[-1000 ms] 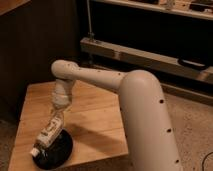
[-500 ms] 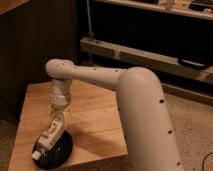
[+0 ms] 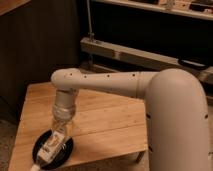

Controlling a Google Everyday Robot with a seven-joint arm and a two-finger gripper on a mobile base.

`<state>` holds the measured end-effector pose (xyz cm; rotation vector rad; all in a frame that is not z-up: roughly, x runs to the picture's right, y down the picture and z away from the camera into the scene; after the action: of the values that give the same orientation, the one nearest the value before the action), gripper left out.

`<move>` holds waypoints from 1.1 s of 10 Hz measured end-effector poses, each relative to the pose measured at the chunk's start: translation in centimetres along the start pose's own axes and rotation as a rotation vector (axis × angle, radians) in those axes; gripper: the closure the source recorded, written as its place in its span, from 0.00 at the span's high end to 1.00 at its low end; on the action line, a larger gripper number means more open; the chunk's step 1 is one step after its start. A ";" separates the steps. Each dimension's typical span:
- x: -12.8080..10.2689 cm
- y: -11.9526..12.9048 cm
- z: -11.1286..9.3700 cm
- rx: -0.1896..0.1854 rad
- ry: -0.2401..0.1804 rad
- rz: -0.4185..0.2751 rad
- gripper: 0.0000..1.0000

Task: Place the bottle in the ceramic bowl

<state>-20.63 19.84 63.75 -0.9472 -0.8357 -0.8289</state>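
My pincer (image 3: 56, 136) hangs low at the near left of the counter (image 3: 115, 120), just above the ceramic bowl (image 3: 66, 149), and it is clenched on the bottle (image 3: 50, 148). The bottle is tilted, its cap end pointing toward the near left past the bowl's rim, its body over the black inside. I judge I am at the placing step. Next I should lower a little, release, then lift straight away.

The gripper (image 3: 57, 136) holds the bottle (image 3: 49, 151) over the ceramic bowl (image 3: 65, 150).
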 end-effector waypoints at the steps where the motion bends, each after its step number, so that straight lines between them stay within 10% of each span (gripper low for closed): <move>1: -0.6 -0.5 0.4 0.019 0.001 -0.010 0.00; 11: -0.2 -4.8 5.2 0.057 -0.047 -0.038 0.00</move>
<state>-26.08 22.95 66.94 -0.9059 -0.9158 -0.8137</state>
